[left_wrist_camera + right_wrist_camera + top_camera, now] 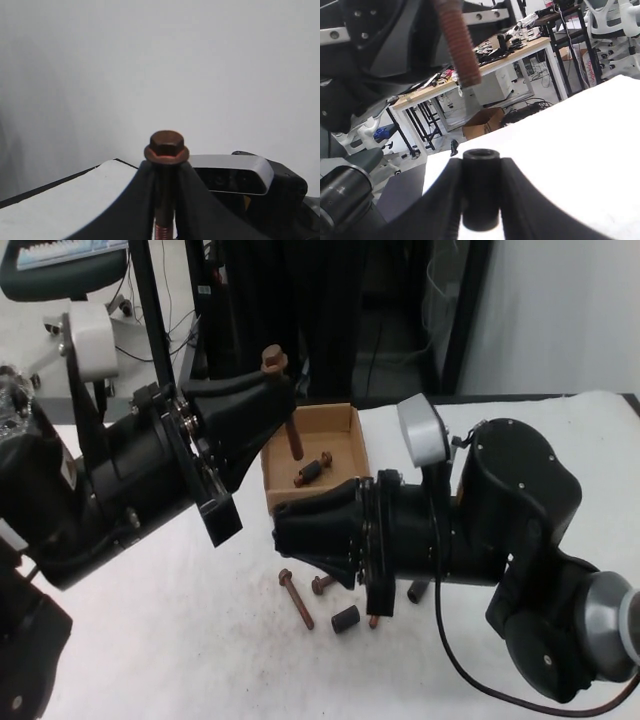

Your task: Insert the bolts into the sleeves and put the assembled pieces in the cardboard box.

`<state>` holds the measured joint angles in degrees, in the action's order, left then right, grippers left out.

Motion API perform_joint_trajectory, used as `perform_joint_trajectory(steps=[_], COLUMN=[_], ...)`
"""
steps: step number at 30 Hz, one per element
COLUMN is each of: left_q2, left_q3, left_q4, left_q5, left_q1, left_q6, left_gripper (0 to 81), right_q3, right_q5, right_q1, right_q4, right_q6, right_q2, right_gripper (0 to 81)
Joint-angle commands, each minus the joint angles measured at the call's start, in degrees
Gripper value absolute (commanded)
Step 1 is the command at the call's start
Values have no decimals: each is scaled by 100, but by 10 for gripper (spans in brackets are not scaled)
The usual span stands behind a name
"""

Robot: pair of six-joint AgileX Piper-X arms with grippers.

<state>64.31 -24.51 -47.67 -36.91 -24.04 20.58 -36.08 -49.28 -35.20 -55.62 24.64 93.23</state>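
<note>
My left gripper [278, 390] is shut on a copper bolt [290, 425], held upright with its hex head [166, 146] above the fingers [131, 205], over the cardboard box [345, 420]. Just below it, my right gripper [287, 522] is shut on a black sleeve [481, 192] with its bore facing up. The bolt's threaded tip [459, 45] hangs a short way above the sleeve, apart from it. One assembled piece [313, 472] lies in the box. Three loose bolts [297, 598] [322, 583] and two loose sleeves [345, 619] [418, 590] lie on the white table [180, 640].
The right arm's bulky body [500, 510] covers the table's right half, with its wrist camera [231, 173] close behind the bolt. A black pole [150, 310] stands at the back left. Open table lies at the front left.
</note>
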Motion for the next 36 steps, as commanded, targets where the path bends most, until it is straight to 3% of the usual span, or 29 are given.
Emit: perform_joint_trajectory(steps=[1, 21, 36], left_q2=[-9, -9, -9], left_q3=[-30, -3, -3], left_q4=[30, 477, 477], left_q5=[-31, -49, -49], left_q1=[-12, 70, 70], left_q6=[54, -347, -347], left_gripper=[3, 3, 3], right_q3=[-56, -56, -56], right_q5=[-42, -82, -82], right_q1=[-24, 275, 243], right_q4=[-37, -200, -200], right_q6=[-108, -108, -108], right_q2=[-66, -66, -66], right_gripper=[8, 8, 8])
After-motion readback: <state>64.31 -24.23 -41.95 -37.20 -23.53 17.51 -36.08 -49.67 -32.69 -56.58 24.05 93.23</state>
